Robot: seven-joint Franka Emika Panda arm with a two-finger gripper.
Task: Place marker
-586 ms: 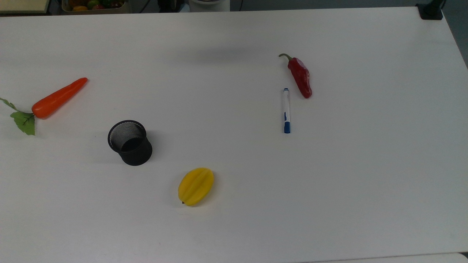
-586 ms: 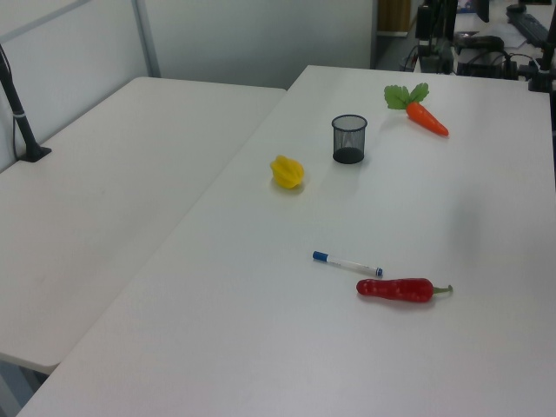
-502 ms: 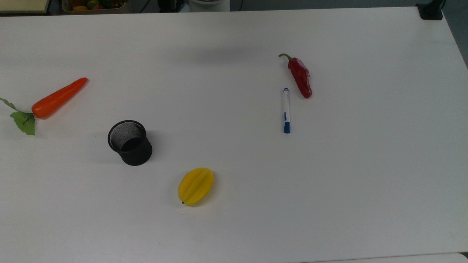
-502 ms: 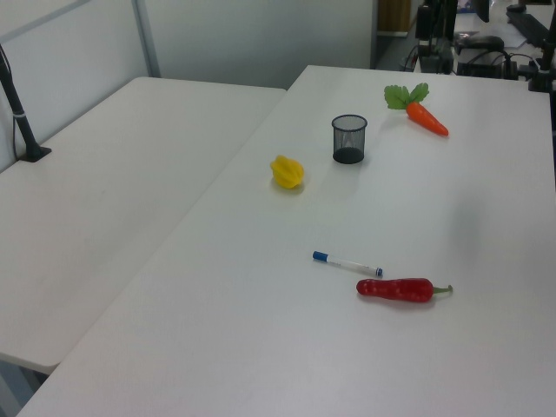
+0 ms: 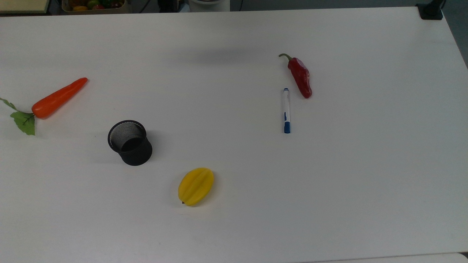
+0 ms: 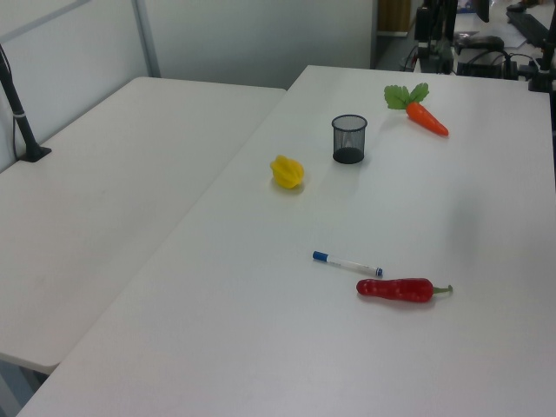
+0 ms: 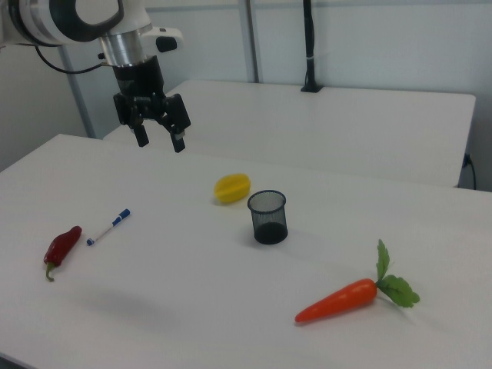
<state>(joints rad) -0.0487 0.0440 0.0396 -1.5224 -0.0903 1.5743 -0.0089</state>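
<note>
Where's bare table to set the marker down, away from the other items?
Widest bare stretch: the top view's right, past the marker and red chili. Also bare: between black mesh cup and marker. Tightest spot: marker beside chili. The starfruit sits near the cup; the carrot lies apart.

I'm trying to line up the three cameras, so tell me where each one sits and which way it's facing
Top view: above the table, looking down on marker, chili, cup, yellow fruit and carrot; no arm here.
Left view: raised, at the table end nearer the chili, facing along it toward the carrot; no arm here.
Right view: raised, at the top view's upper edge, facing across the table; arm and open gripper hang above the table.
Left and right views cross each other; both share marker, cup and fruit.
</note>
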